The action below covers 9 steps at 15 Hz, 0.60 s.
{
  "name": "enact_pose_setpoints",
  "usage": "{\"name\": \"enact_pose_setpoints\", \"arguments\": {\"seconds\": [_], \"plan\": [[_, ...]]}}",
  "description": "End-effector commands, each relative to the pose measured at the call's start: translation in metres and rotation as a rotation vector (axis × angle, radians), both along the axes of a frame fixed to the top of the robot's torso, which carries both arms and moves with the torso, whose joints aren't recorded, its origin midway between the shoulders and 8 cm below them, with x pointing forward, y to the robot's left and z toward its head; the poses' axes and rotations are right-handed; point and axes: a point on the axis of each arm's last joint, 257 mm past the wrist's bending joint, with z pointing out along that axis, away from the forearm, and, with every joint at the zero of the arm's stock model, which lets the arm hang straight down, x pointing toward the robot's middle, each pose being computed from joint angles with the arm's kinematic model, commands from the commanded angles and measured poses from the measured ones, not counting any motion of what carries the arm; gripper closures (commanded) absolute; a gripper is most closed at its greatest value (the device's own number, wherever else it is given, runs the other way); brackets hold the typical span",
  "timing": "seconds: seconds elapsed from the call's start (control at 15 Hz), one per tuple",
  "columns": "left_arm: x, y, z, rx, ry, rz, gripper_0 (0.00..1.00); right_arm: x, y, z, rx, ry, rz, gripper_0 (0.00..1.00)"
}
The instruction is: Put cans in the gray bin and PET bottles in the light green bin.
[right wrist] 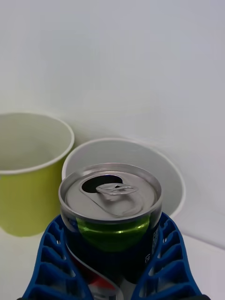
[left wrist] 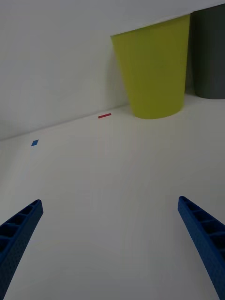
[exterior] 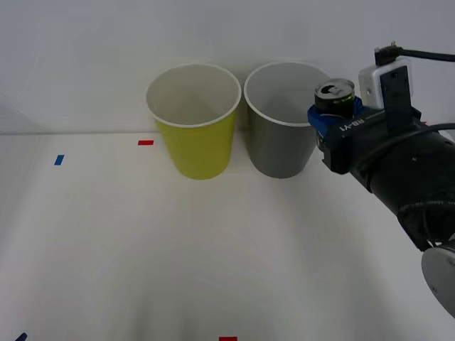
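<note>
Item: can (exterior: 334, 97), small, silver top with pull-tab and an open mouth, dark body with a green band below the rim. Position: upright, long axis vertical, held aloft in the right gripper (exterior: 334, 114), whose blue ribbed fingers (right wrist: 165, 255) press against both sides of the body below the top.

Key relation: the can stands at the right-hand edge of the gray bin (exterior: 281, 145), at or just above rim height; the bin's opening lies toward the robot's left and slightly forward of the can. In the right wrist view the pale rim and lighter interior sit directly behind the can top. Judged: a short carry leftward over the opening precedes release.

Adjacent: light green bin (exterior: 195, 138), just beside the gray bin on its left, farther from the can; not the destination for this item.

Left gripper (left wrist: 110, 243): fingers spread wide, holding nothing, low over the white table (exterior: 106, 249), well apart from both bins.
</note>
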Motion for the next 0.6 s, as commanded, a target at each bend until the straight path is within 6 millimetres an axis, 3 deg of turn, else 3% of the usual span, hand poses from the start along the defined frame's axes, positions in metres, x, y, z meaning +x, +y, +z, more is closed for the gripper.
{"name": "enact_pose_setpoints", "arguments": {"seconds": [0.07,0.27,0.6], "plan": [[0.0,0.0,0.0,0.0,0.0,0.0,0.0,0.031,0.008,0.022,0.027,-0.017,0.014,0.94],[0.0,0.0,0.0,0.0,0.0,0.0,0.0,0.062,0.015,0.042,0.119,-0.017,0.046,0.94],[0.0,0.0,0.0,0.0,0.0,0.0,0.0,0.112,0.011,0.052,0.18,-0.081,0.037,0.94]]}}
